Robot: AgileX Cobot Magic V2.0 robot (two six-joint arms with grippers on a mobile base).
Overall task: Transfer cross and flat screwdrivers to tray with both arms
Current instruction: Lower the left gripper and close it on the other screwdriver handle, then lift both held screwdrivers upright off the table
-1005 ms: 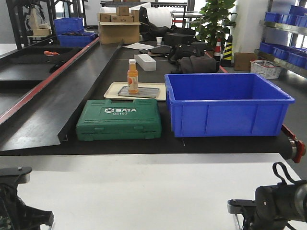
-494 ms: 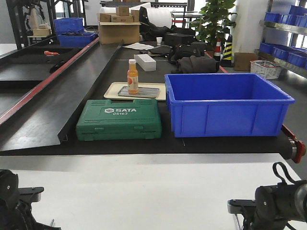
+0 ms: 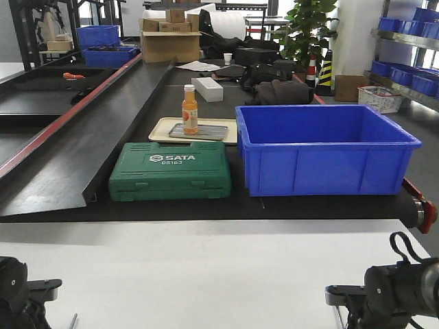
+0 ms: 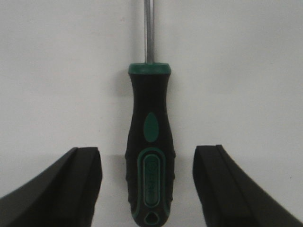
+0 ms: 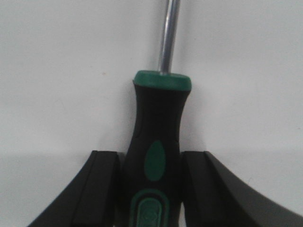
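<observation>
In the left wrist view a screwdriver [image 4: 150, 142] with a black and green handle lies on the white table, its shaft pointing away. My left gripper [image 4: 147, 182] is open and straddles the handle, with a gap on each side. In the right wrist view my right gripper [image 5: 150, 175] is shut on the handle of a second screwdriver [image 5: 158, 123] of the same kind. The grey metal tray [image 3: 209, 131] sits far ahead on a cream tray [image 3: 159, 127]. Both arms show at the bottom corners, the left arm [image 3: 17, 301] and the right arm [image 3: 391, 295]. A thin shaft tip [image 3: 72, 321] shows beside the left arm.
An orange bottle [image 3: 189, 110] stands on the grey tray. A green SATA tool case [image 3: 171, 179] and a deep blue bin [image 3: 322, 147] stand on the black conveyor between me and the tray. A red-edged ramp [image 3: 68, 137] runs along the left.
My left arm has sunk lower at the bottom left corner, and a screwdriver shaft tip has come into view beside it. The right arm has not moved.
</observation>
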